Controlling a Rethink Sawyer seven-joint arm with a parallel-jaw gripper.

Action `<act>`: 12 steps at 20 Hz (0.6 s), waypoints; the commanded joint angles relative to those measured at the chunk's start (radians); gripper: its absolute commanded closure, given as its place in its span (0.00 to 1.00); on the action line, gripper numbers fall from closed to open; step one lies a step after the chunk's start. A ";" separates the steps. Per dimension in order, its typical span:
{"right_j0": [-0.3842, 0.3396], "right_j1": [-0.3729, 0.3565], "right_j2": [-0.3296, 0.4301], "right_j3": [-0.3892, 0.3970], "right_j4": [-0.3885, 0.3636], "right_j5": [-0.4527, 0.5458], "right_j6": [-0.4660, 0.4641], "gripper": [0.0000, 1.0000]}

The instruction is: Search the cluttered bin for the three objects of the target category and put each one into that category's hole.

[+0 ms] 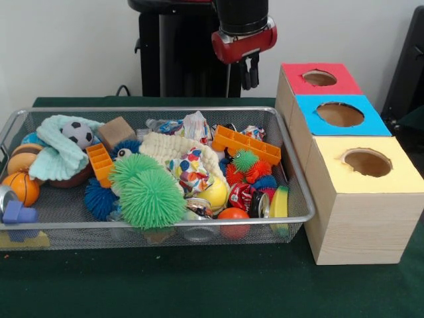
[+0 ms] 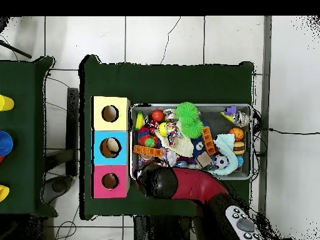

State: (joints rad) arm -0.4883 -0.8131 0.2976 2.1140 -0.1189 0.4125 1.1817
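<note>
the bin (image 1: 301,199) sits packed on the green table (image 1: 199,285), a wire mesh tray heaped with toys, and which category is wanted can't be read from here. candidates all over: two green spiky balls (image 1: 149,192) near the front middle, smaller red and green spiky ones (image 1: 248,165) toward the box side, a little soccer ball (image 1: 78,134) on a mint cloth (image 1: 56,156), a basketball (image 1: 21,187) at the far end, an orange plastic block (image 1: 246,144) along the back rim. just beside the bin stands the wooden box (image 1: 358,225) with three round holes, red (image 1: 319,77), blue (image 1: 340,114) and yellow (image 1: 366,161). in the overhead view something pale seems to lie in the blue hole. the gripper (image 1: 249,71) hangs above the bin's back corner near the red hole, holding nothing, its fingers close together, though i can't tell if they're fully clenched. best move, i'd judge: choose a piece lying on top, come straight down, spread wide enough, and keep clear of the mesh rim.
</note>
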 commanded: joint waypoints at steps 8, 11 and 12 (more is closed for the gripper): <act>-0.056 0.162 0.042 -0.136 -0.124 0.049 -0.020 1.00; -0.063 0.195 0.065 -0.153 -0.141 0.005 -0.006 1.00; -0.071 0.202 0.074 -0.155 -0.144 0.003 -0.011 1.00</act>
State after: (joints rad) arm -0.5268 -0.7028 0.2986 2.0721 -0.1983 0.4123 1.1817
